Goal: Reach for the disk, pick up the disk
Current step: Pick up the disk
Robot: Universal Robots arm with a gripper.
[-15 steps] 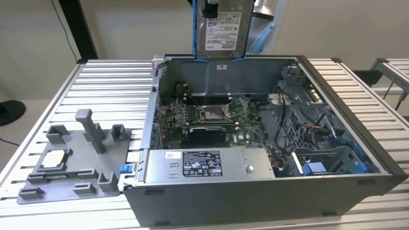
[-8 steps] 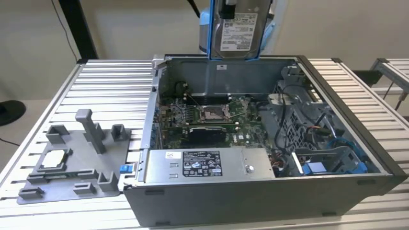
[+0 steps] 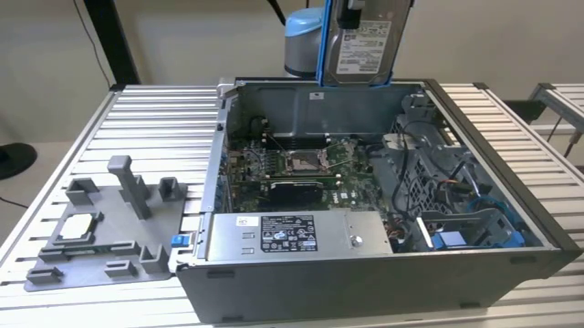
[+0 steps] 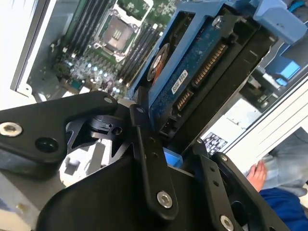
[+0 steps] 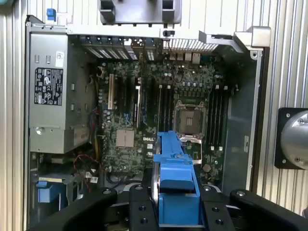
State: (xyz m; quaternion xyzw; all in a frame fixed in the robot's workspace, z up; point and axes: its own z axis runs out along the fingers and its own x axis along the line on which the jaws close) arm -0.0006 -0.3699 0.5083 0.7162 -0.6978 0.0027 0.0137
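The disk point(image 3: 365, 48) hangs upright high above the back wall of the open computer case, its white label facing the exterior view and its blue bracket along the edges. In the second wrist view the disk point(image 4: 192, 72) shows its blue circuit side and connector. My gripper point(image 4: 173, 149) is shut on it, black fingers point(image 4: 144, 144) pressing both sides. In the first wrist view the disk point(image 5: 175, 163) sits edge-on between the fingers of the gripper point(image 5: 175, 207), over the motherboard.
The open computer case point(image 3: 493, 137) holds a motherboard point(image 3: 301, 164) and a large grey box point(image 3: 301, 236) with a label. A grey fixture point(image 3: 109, 225) with a small silver chip point(image 3: 78, 225) lies at the exterior view's left. A person's hand point(image 4: 255, 173) shows beside the table.
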